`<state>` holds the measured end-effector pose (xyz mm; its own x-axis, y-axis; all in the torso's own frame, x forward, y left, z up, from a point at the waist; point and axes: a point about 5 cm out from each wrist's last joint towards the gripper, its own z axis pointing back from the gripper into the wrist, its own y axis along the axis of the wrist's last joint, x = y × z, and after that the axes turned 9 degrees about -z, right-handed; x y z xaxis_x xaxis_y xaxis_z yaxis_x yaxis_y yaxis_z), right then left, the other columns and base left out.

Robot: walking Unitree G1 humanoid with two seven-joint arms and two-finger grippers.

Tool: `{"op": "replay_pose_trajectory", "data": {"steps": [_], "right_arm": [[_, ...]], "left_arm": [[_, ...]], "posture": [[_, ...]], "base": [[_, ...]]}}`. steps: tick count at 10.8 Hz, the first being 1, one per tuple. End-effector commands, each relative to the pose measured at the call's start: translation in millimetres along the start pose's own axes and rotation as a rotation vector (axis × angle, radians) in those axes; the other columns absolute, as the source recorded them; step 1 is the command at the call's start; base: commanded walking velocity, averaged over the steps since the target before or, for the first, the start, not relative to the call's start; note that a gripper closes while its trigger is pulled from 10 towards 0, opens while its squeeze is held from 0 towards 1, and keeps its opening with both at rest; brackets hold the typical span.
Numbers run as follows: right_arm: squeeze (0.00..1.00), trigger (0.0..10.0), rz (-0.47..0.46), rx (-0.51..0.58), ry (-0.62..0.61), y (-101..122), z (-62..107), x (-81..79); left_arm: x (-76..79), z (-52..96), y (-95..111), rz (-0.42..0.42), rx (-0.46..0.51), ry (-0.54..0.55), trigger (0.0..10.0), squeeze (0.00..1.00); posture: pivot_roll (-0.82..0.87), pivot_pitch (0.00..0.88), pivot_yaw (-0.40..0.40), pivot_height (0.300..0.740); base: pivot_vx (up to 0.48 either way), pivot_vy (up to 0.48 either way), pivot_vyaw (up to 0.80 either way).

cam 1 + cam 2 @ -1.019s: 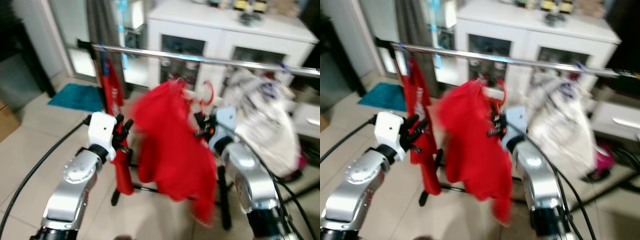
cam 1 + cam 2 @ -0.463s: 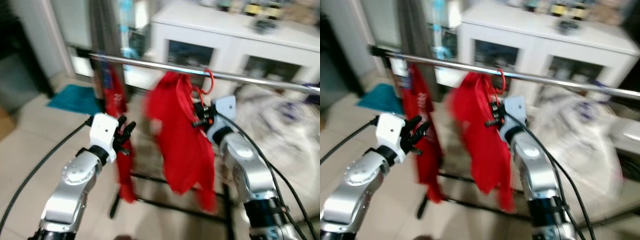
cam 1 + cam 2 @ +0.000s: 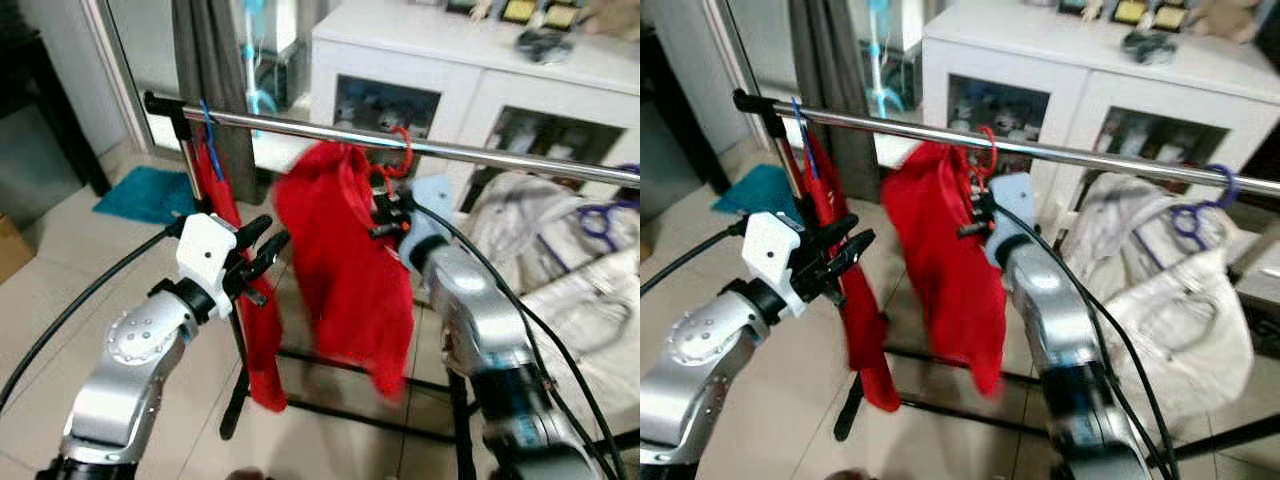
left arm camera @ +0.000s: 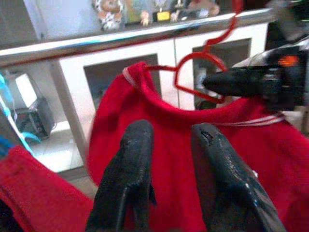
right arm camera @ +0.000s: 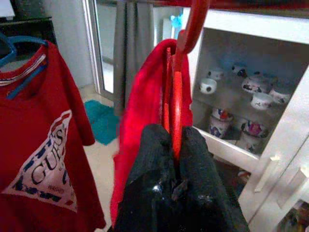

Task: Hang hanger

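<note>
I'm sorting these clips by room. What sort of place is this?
Probably a room in a home used for drying or storing clothes: a metal clothes rail holds a red garment on a red hanger, a white glass-fronted cabinet stands behind, and the floor is tiled.

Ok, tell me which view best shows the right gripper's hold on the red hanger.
The right wrist view: the right gripper is clamped on the red hanger close up. The eye views show it small, under the rail; the left wrist view shows it side-on.
</note>
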<state>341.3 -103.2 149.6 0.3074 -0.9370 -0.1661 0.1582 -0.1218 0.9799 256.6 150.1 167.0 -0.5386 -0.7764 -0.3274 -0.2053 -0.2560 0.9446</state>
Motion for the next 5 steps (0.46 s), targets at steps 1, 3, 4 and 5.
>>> {"op": "replay_pose_trajectory", "data": {"steps": [1,3,4,5], "right_arm": [[0.0,10.0,-0.015,0.02,-0.029,13.0,-8.8,3.8],[0.0,10.0,-0.045,-0.004,-0.078,18.7,-26.1,10.8],[0.0,10.0,-0.045,-0.024,-0.093,20.6,-33.0,13.1],[0.0,10.0,-0.046,-0.055,-0.112,21.6,-39.1,15.0]], "left_arm": [[-2.0,1.6,3.1,-0.008,0.002,-0.014,10.0,0.0],[-3.7,3.6,3.7,-0.013,-0.005,-0.023,10.0,0.0],[-4.3,4.4,3.6,-0.015,-0.01,-0.027,10.0,0.0],[-4.4,5.0,3.6,-0.015,-0.013,-0.03,10.0,0.0]], "posture": [[0.08,0.0,-0.021,0.74],[0.09,0.0,-0.02,0.74],[0.09,0.0,-0.02,0.74],[0.1,0.0,-0.023,0.74]], "base": [[0.0,0.0,0.0],[0.0,0.0,0.0],[0.0,0.0,0.0],[0.0,0.0,0.0]]}}
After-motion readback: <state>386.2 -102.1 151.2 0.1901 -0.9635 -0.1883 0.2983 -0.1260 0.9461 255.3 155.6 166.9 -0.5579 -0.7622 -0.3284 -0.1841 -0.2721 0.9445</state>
